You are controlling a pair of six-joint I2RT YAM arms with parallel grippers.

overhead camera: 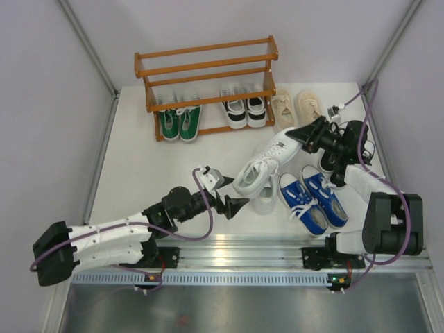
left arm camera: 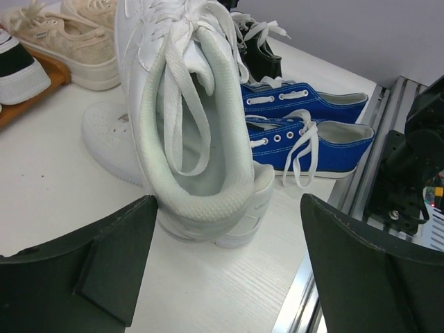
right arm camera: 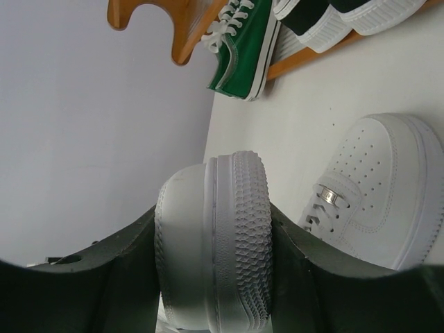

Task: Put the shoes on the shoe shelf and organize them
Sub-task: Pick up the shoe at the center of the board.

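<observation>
My right gripper (overhead camera: 300, 134) is shut on the toe of a plain white shoe (overhead camera: 266, 162); in the right wrist view its ribbed toe (right arm camera: 215, 243) fills the gap between the fingers. The shoe is held sole down, its heel (left arm camera: 201, 159) over the second white shoe (left arm camera: 111, 135). Just short of that heel, my left gripper (overhead camera: 230, 191) stands open and holds nothing. The shoe shelf (overhead camera: 206, 69) stands at the back, with green shoes (overhead camera: 179, 123) and black-and-white shoes (overhead camera: 246, 111) on its bottom tier.
Beige shoes (overhead camera: 295, 107) sit on the table right of the shelf. Blue shoes (overhead camera: 312, 198) lie near the front right, beside the white pair. Black canvas shoes (left arm camera: 260, 55) are partly hidden under the right arm. A metal rail (overhead camera: 243, 250) runs along the near edge.
</observation>
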